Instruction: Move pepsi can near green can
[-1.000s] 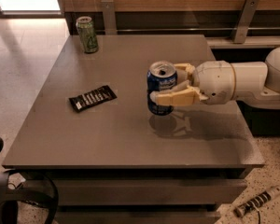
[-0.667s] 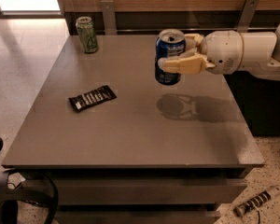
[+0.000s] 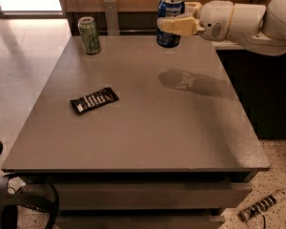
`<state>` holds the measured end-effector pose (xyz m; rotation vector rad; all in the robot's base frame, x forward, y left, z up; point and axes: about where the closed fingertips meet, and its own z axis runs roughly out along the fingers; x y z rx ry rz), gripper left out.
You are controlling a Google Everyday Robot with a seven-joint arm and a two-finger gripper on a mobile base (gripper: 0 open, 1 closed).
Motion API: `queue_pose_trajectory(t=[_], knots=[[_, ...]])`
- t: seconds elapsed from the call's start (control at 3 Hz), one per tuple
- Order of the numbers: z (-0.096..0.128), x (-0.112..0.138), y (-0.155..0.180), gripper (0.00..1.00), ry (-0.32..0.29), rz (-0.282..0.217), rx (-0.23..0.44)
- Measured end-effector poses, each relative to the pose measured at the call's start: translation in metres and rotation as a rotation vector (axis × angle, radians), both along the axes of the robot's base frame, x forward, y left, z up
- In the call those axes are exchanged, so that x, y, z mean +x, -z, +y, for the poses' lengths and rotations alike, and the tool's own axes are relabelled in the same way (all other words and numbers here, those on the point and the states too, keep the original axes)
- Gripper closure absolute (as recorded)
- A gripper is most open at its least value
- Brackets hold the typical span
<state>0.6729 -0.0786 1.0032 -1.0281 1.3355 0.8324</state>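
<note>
End effector grasping upright pepsi can above worktop far edge, green can standing well apart at far left corner

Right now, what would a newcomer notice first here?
The gripper, shut on the pepsi can, holds it in the air above the table's far edge. The green can stands at the far left corner, and a black packet lies left of centre.

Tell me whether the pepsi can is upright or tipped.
Upright: the pepsi can shows its silver top up, held in the gripper above the table's far side.
</note>
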Motion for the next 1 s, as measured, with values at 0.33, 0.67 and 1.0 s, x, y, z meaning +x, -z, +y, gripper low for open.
queue_pose_trajectory(t=[0.33,0.67,1.0], knots=[[0.010,0.043,0.009,1.00,0.051,0.014,0.031],[0.012,0.048,0.013,1.00,0.060,0.026,0.022],[0.029,0.092,0.045,1.00,0.134,0.115,-0.052]])
